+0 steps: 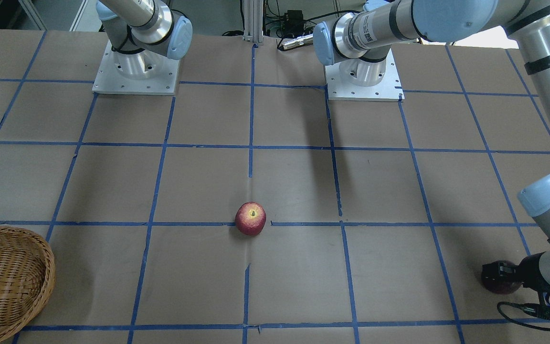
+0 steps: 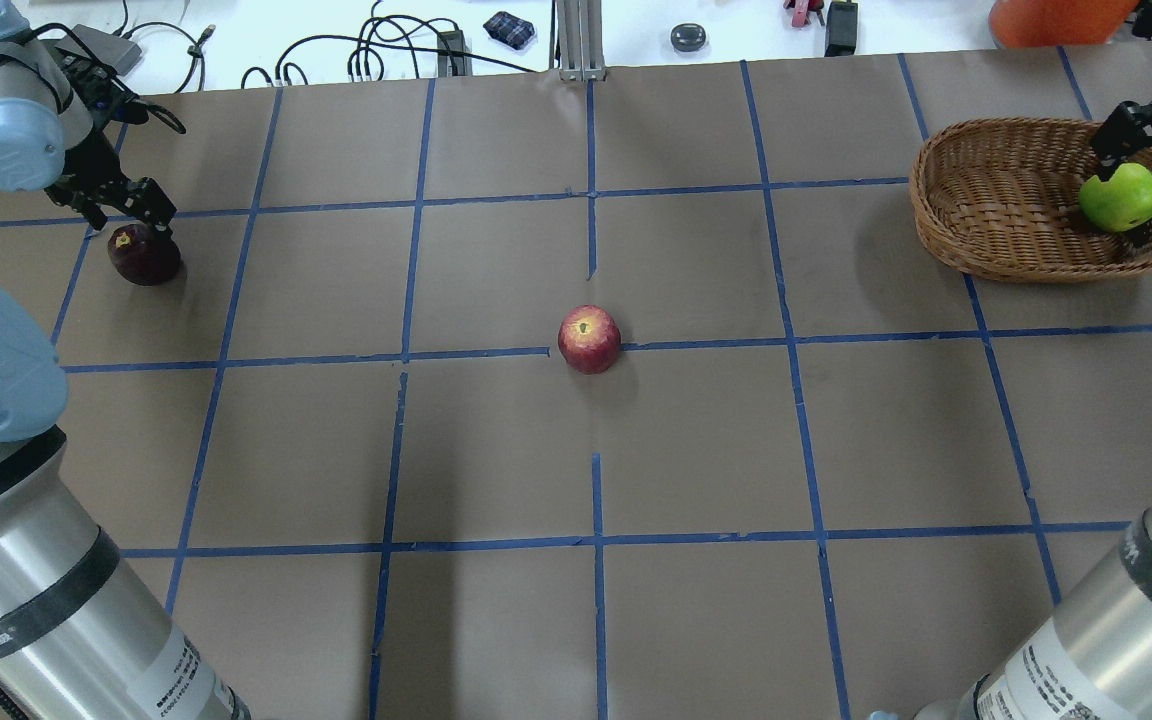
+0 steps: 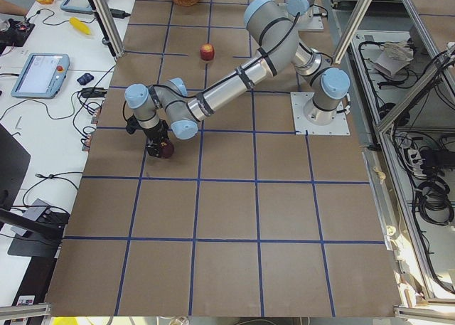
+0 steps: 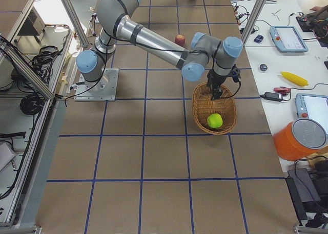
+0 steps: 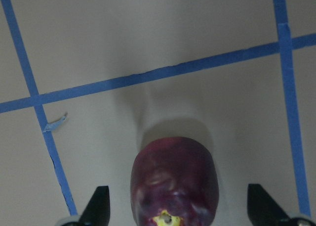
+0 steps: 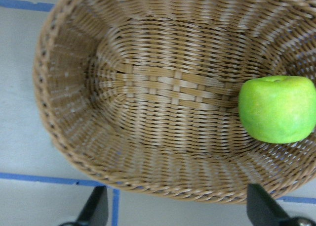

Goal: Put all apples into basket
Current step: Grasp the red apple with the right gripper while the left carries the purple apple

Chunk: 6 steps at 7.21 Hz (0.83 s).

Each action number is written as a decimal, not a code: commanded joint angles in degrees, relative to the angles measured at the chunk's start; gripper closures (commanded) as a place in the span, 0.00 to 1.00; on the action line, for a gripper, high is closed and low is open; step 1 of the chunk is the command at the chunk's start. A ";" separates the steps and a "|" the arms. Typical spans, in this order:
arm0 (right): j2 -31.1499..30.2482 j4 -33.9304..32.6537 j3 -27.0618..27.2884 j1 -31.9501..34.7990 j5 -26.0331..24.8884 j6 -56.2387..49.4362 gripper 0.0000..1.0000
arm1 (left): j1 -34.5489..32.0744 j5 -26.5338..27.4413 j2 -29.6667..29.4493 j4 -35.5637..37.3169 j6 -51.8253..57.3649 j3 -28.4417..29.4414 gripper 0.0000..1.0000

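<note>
Left claw [image 5: 180, 206], released, straddles the round dark-maroon apple [image 5: 174, 179] to grasp it. Right claw [image 6: 178, 208], released, hangs above the light-brown wicker basket [image 6: 148, 112].

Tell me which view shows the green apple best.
Right wrist-mounted: the green apple lies unobstructed inside the basket. Overhead has the right gripper overlapping it; exterior right shows it small; not discernible elsewhere.

green apple [image 2: 1121, 196], red apple [image 2: 589, 339], maroon apple [image 2: 143, 255], light-brown woven basket [image 2: 996, 190], blue-gridded brown table [image 2: 496, 450]

Left tool [image 5: 180, 208] splayed low, right tool [image 6: 178, 207] splayed
</note>
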 commanded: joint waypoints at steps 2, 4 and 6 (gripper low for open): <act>-4.63 4.67 2.46 17.54 2.92 11.92 0.00 | 0.49 -0.56 -0.07 -1.26 1.59 0.27 0.65; -3.94 2.93 4.91 28.53 6.59 32.86 0.00 | -1.00 -3.27 3.78 -11.25 -4.17 0.71 0.65; -2.80 -0.24 7.20 34.00 8.01 47.88 0.00 | -5.29 -6.71 8.18 -17.94 -13.66 -2.70 0.65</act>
